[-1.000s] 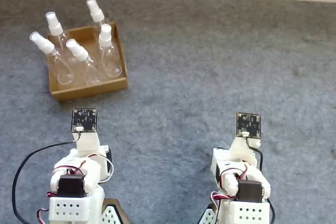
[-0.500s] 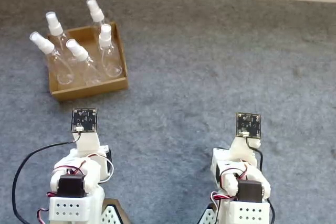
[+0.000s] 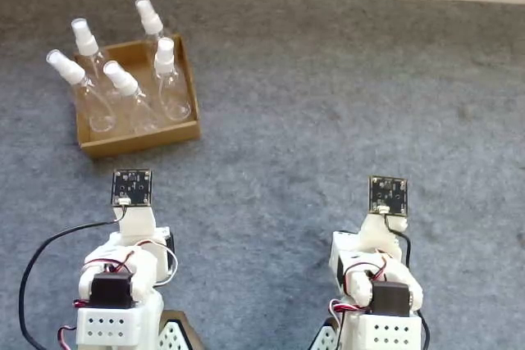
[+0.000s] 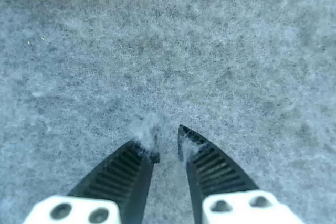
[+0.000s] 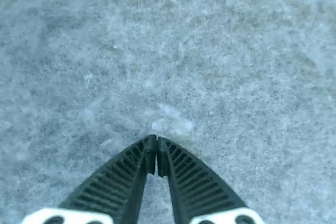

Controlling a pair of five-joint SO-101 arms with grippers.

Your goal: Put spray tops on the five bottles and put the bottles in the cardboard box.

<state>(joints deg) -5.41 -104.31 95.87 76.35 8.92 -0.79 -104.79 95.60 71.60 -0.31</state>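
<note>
— Left gripper [image 4: 166,142]: how is it held?
— Slightly parted, with nothing gripped, over grey carpet [image 4: 210,51]. Right gripper [image 5: 157,151] is seen closed and empty.
— And the bottles?
— All five spray bottles [image 3: 174,96], tops [image 3: 165,53] fitted, are seen in the cardboard box [image 3: 139,140], well apart from both grippers.

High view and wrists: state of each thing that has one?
Bottles: five, all in the box.
Spray tops: on, one per bottle.
Box: open-topped, holding all five bottles.
Left gripper: slightly open, empty.
Right gripper: shut, empty.
</note>
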